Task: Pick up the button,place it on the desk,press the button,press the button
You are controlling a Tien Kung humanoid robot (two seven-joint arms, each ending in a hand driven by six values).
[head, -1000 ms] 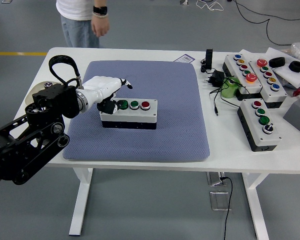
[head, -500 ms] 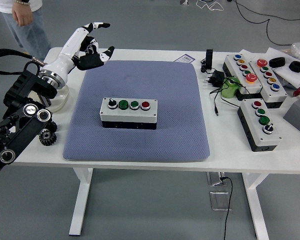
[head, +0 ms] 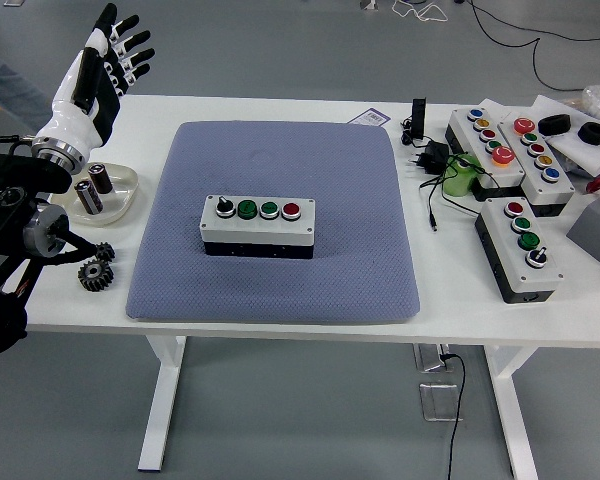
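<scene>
A white-topped, black-based button box (head: 257,226) lies in the middle of the blue-grey mat (head: 280,290). It carries a black knob switch, two green buttons and a red button in a row. My left hand (head: 105,62) is raised above the table's far left corner, well away from the box, fingers spread and empty. My right arm is out of view.
A clear dish (head: 106,192) with cylinders and two dark gears (head: 95,270) lie at the left edge. Several more button boxes (head: 518,245), a green object (head: 462,175) and cables crowd the right side. A person's leg shows at the top left.
My left hand has left the button box, lifted up and swung back to the far left. The person has moved off toward the left.
</scene>
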